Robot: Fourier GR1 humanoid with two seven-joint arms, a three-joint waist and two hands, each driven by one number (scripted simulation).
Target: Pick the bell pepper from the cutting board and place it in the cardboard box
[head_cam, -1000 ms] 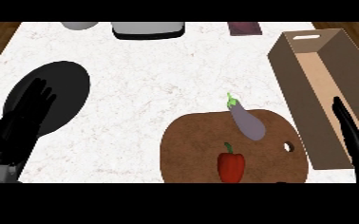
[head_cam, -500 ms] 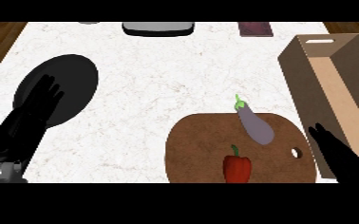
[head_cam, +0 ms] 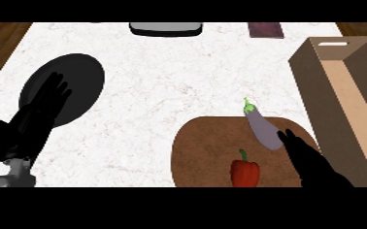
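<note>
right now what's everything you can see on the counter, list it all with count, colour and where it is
bell pepper: 1, red with green stem, near edge of the cutting board
eggplant: 1, purple with green cap, far right part of the board
cutting board: 1, brown, round, near right of the counter
cardboard box: 1, tan, open top, right edge
plate: 1, black, left side
grey tray-like item: 1, grey and dark, far edge, middle
dark red item: 1, far edge, right of middle
counter: 1, white marbled
left robot hand: 1, black, open, over the plate's near edge
right robot hand: 1, black, open, over the board's right side beside the eggplant
</note>
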